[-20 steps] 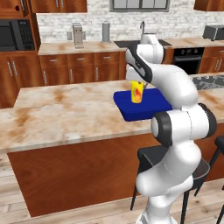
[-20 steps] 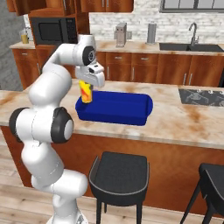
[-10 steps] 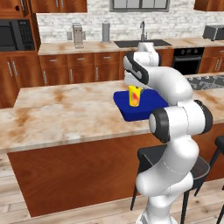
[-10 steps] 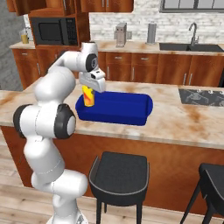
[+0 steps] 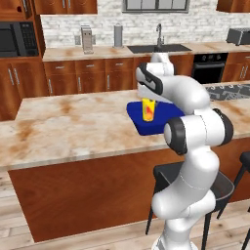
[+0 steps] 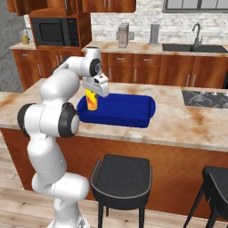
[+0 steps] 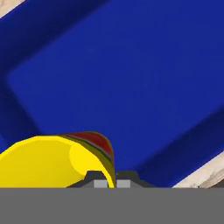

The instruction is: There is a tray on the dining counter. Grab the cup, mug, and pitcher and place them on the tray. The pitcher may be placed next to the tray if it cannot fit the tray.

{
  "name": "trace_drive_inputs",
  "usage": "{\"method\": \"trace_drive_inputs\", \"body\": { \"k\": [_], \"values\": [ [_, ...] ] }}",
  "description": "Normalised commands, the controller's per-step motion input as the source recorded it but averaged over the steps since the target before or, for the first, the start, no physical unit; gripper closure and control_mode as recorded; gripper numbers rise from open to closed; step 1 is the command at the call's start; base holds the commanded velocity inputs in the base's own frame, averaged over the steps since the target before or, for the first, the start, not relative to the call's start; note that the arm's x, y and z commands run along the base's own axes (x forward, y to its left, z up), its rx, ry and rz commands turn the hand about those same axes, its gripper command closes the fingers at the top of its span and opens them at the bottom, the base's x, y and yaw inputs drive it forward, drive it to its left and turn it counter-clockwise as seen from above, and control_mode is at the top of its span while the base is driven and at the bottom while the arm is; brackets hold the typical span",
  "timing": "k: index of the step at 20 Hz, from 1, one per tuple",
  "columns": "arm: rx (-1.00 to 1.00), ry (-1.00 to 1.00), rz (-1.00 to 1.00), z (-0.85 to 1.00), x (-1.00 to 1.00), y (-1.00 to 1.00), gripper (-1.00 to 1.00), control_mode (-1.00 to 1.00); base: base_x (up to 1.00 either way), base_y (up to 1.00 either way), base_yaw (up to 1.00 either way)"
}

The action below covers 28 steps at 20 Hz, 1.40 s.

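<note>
The tool point(image 7: 106, 178) is clenched on the rim of the cup point(image 5: 148, 109), the two dark tips pinched on either side of the yellow wall, as the hand view shows. The cup is a small yellow tumbler with a red-orange mark on its side, and it hangs upright under the white hand, over the left end of the tray point(image 5: 166, 119). In the right base view the cup point(image 6: 91, 99) sits at the tray's point(image 6: 129, 109) left end, with its base low against the blue; whether it touches the tray floor or is just above it cannot be told. In the hand view the cup point(image 7: 52, 159) fills the lower left, and the bare blue floor of the tray point(image 7: 131, 78) spreads beyond it, with the low raised rim showing as darker bands along its sides.

The tray lies flat on the dining desk point(image 5: 73, 127), a long island with a beige, brown-veined marble top and a reddish wood front, towards its right half in the left base view. A strip of the marble point(image 7: 210, 175) shows just outside the tray rim at the lower right of the hand view.

On the far back counter a sink point(image 6: 191, 46) with a tap stands to the right, and a microwave point(image 6: 55, 32) to the left. Dark stools point(image 6: 122, 171) stand at the near side of the island
</note>
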Motion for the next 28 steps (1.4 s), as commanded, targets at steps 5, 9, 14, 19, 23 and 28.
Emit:
{"method": "trace_drive_inputs", "body": {
  "k": [5, 9, 14, 19, 23, 28],
  "values": [
    [0.00, 0.00, 0.00, -0.30, 0.15, 0.00, 1.00, -1.00, 0.00, 0.00, 0.00],
    [0.00, 0.00, 0.00, -0.27, 0.13, 0.00, 1.00, -1.00, 0.00, 0.00, 0.00],
    [0.00, 0.00, 0.00, -0.28, 0.10, 0.00, 1.00, -1.00, 0.00, 0.00, 0.00],
    [0.00, 0.00, 0.00, -0.28, 0.08, 0.00, 1.00, -1.00, 0.00, 0.00, 0.00],
    [0.00, 0.00, 0.00, -0.21, 0.01, 0.00, 1.00, -1.00, 0.00, 0.00, 0.00],
    [0.00, 0.00, 0.00, -0.01, 0.00, 0.00, 1.00, -1.00, 0.00, 0.00, 0.00]
  ]
}}
